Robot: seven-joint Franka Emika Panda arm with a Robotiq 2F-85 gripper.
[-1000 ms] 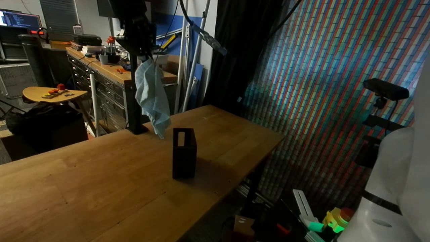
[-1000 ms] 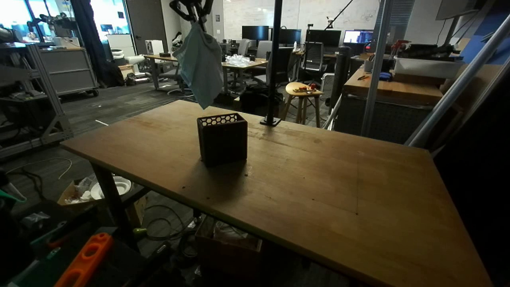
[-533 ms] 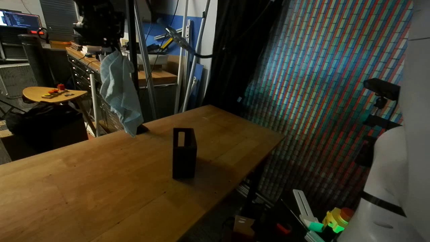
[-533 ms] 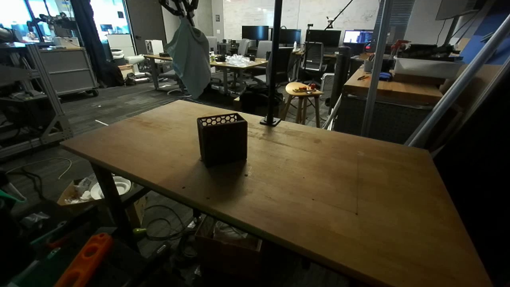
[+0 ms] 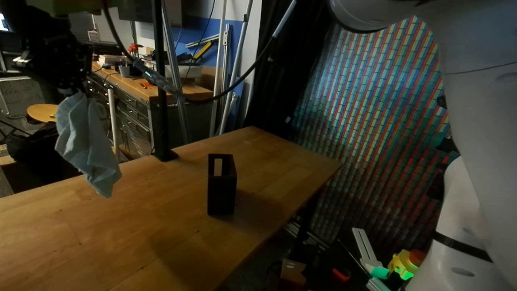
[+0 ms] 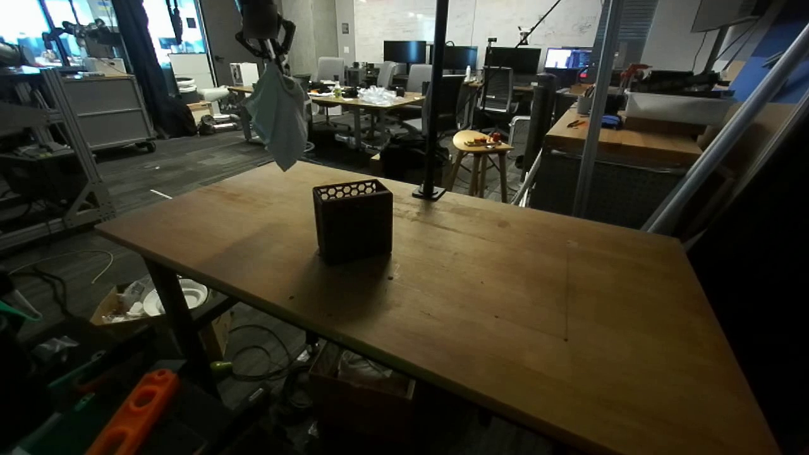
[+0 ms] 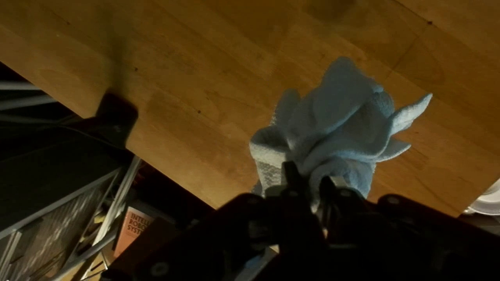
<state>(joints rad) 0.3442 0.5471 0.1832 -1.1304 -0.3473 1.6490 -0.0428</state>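
A pale blue towel (image 6: 278, 120) hangs from the gripper (image 7: 308, 176), whose jaws are narrow and pinched on its bunched top — the rest drops loose in folds to a point. As far as the views tell, it is above the table (image 6: 505, 265), toward the corner at one end of the long edge where the black post (image 6: 436, 95) stands. Farther in from that edge, well apart from the towel, an open-topped black holder (image 6: 354, 227) with honeycomb holes near its rim stands upright. The likeliest trouble is a slip: only a small gathered part is gripped, so a jerk or swing could work the fabric out, and a drop this close to the corner could leave the towel sliding over an edge. Carried too low across the table, the trailing tip could catch the holder's rim and topple it, since it looks narrow for its height. The slack cable (image 5: 171, 89) could also snag: in an exterior view its loop crosses in front of the post, though how near they are I cannot tell.
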